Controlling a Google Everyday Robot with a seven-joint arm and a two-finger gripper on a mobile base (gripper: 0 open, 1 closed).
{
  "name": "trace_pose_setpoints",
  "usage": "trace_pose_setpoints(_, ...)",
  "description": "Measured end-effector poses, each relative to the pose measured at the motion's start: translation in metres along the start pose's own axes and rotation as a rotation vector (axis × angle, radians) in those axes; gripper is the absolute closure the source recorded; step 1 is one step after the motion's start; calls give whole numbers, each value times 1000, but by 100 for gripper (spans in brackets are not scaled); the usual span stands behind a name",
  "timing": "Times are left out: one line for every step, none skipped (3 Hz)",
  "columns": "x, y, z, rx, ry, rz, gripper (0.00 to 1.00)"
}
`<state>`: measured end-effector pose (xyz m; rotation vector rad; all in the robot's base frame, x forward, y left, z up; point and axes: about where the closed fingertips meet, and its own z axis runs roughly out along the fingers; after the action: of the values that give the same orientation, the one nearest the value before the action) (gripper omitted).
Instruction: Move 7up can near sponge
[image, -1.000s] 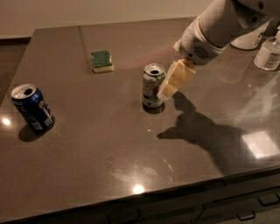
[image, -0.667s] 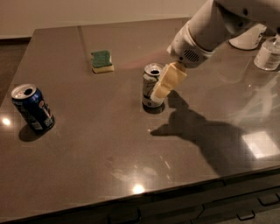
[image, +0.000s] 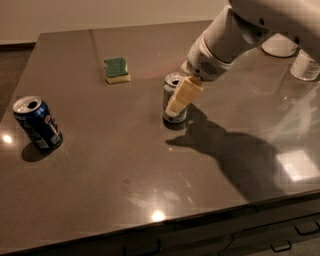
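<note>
Gripper (image: 178, 100) at upright 7up can (image: 173, 80), hold cannot tell; can top open; sponge (image: 116, 70) apart, beyond.

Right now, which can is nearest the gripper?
The 7up can, white-silver with green markings, mid-table: the gripper is right at it. The dark blue can stands far off near the table's edge.

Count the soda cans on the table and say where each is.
2. The 7up can stands near the middle, with the gripper at it; the dark blue can stands near the left edge. None looks hidden.
</note>
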<state>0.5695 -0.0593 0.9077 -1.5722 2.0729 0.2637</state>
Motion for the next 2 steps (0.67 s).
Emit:
trace_pose_setpoints(0, -2, 1, -3, 1, 2, 40)
trace_pose_setpoints(-3, -7, -1, -2, -1, 11, 64)
